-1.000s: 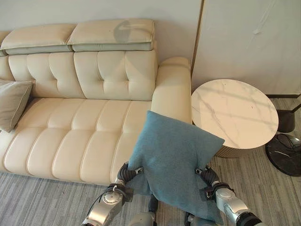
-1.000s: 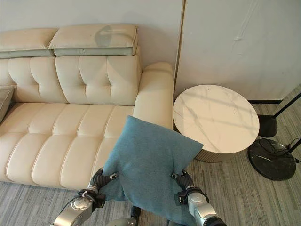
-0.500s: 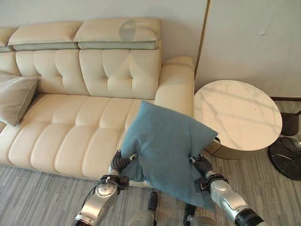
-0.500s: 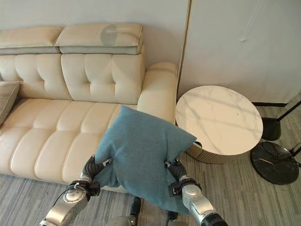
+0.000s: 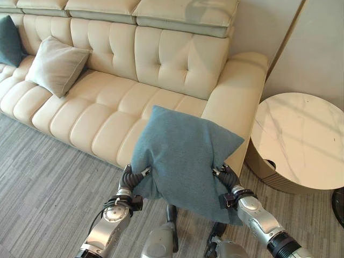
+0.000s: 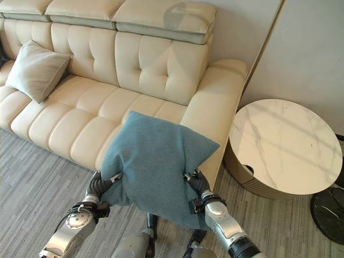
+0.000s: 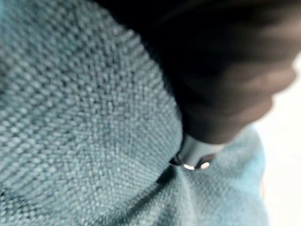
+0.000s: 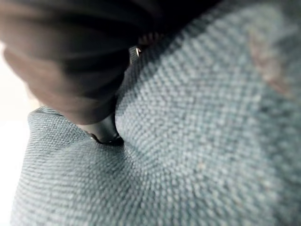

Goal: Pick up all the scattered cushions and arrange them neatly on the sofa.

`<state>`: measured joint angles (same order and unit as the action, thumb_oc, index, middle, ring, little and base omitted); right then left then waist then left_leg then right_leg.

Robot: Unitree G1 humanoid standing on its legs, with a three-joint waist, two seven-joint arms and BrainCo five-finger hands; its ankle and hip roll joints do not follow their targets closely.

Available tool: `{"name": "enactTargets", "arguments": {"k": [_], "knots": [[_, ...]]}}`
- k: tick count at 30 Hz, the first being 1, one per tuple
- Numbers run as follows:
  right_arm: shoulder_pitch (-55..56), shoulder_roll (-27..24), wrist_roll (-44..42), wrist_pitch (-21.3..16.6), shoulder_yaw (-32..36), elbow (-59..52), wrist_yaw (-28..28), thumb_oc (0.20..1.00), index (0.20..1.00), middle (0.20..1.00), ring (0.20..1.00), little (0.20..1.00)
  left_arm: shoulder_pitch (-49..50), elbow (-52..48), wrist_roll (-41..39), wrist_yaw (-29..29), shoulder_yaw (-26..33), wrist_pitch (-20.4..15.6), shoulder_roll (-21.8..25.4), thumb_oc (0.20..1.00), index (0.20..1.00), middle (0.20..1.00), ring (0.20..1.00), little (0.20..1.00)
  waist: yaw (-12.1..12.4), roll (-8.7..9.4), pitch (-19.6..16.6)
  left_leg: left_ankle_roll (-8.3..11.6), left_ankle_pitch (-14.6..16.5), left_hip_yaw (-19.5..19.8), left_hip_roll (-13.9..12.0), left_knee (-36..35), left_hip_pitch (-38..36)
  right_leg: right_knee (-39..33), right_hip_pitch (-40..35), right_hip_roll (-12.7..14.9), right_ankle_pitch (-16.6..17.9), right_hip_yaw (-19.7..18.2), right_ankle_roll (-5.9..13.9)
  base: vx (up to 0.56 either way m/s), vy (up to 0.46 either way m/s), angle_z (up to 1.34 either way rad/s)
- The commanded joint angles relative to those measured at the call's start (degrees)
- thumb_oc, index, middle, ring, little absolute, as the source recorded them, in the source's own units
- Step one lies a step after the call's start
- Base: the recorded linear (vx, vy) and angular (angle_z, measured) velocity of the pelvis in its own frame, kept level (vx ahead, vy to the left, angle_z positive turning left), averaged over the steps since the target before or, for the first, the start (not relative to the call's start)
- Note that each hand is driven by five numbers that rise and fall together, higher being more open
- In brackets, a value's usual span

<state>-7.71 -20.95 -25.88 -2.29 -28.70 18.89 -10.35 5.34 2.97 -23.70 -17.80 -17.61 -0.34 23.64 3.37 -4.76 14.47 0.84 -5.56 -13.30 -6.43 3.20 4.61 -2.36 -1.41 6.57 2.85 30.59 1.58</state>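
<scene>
1. Teal cushion (image 5: pixel 185 156) is up off the floor, held between my two hands in front of the sofa (image 5: pixel 134 75), over the seat's front edge near the right armrest.
2. Handling, as I judge it: soft, light, loosely filled. The fabric dents where I press it and the lower corner sags below my right wrist. Coarse weave, so little risk of slipping. Nothing fragile.
3. Best hold is the two side edges, squeezed inward, low enough that the bulk stands up between the hands. That is roughly where I have it.
4. My left hand (image 5: pixel 130 180) is pressed into the cushion's left lower edge, forearm rising from below. Its wrist view shows one digit sunk into the weave; I read it as clamped on the cloth.
5. My right hand (image 5: pixel 224 178) mirrors it on the right edge, digit buried in a fold, pinching the fabric.
6. Both wrists angle inward and up, cushion tilted toward the sofa.
7. A beige cushion (image 5: pixel 56 64) leans on the backrest further left; another teal one (image 5: pixel 9 40) sits at the far end.
</scene>
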Motion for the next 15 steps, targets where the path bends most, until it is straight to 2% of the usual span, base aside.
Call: {"name": "enactTargets", "arguments": {"k": [1, 3, 4, 5, 9, 15], "knots": [[-9.1, 11.3, 0.7, -7.4, -10.3, -13.5, 6.4, 0.2, 0.2, 0.2, 0.2, 0.2, -3.4, -12.9, -0.8, 5.4, -6.3, -7.1, -4.0, 0.2, 0.2, 0.2, 0.2, 0.2, -0.8, 4.99, -3.8, 4.11, 6.9, -2.8, -0.9, 0.5, -5.0, -2.6, -1.2, -0.1, -7.2, -1.9, 2.35, -0.05, 0.178, 0.85], [-8.4, 10.7, 0.8, -7.0, -9.5, -13.5, 6.2, 0.2, 0.2, 0.2, 0.2, 0.2, -2.6, -12.9, -1.3, 6.1, -5.9, -6.9, -4.0, 0.2, 0.2, 0.2, 0.2, 0.2, -1.1, 4.75, -4.9, 4.67, 6.9, -5.6, -1.9, -2.8, -7.7, -2.6, -1.6, 0.3, -6.5, 0.5, 2.97, -0.04, 0.189, 0.71], [-7.9, 10.3, 0.9, -7.2, -8.6, -14.0, 5.9, 0.2, 0.2, 0.2, 0.2, 0.2, -2.6, -12.9, -1.4, 6.4, -6.0, -6.7, -3.9, 0.2, 0.2, 0.2, 0.2, 0.2, -1.6, 4.46, -5.3, 4.91, 5.9, -8.1, -2.4, -5.4, -8.2, -2.6, -1.3, 0.8, -5.9, 1.9, 3.27, -0.08, 0.257, 0.84], [-7.4, 10.0, 0.8, -7.0, -7.8, -13.9, 5.8, 0.2, 0.2, 0.2, 0.2, 0.2, -2.4, -12.6, -1.7, 6.9, -6.1, -6.4, -4.1, 0.2, 0.2, 0.2, 0.2, 0.2, -1.9, 4.14, -5.8, 5.0, 5.0, -9.0, -2.2, -8.2, -8.7, -2.6, -1.1, 1.2, -4.9, 3.3, 3.77, -0.09, 0.283, 0.99], [-6.1, 10.5, 1.1, -6.5, -7.0, -13.0, 5.9, 0.2, 0.2, 0.2, 0.2, 0.2, -1.6, -12.2, -1.3, 7.8, -5.6, -5.8, -4.0, 0.2, 0.2, 0.2, 0.2, 0.2, -1.4, 4.14, -6.6, 4.3, 6.7, -8.0, -1.1, -8.2, -8.7, -2.6, -0.7, 2.5, -2.5, 4.2, 5.16, -0.04, 0.227, 0.71], [-5.7, 12.6, 2.6, -6.1, -6.6, -12.5, 6.1, 0.2, 0.2, 0.2, 0.2, 0.2, -1.2, -12.8, 0.2, 8.1, -4.2, -5.3, -2.9, 0.2, 0.2, 0.2, 0.2, 0.2, 0.3, 6.17, -5.4, 0.91, 9.3, -6.3, 2.9, -8.2, -7.4, -2.6, 1.2, 6.1, 2.1, 2.8, 8.21, -0.12, 0.357, 0.32]]}}
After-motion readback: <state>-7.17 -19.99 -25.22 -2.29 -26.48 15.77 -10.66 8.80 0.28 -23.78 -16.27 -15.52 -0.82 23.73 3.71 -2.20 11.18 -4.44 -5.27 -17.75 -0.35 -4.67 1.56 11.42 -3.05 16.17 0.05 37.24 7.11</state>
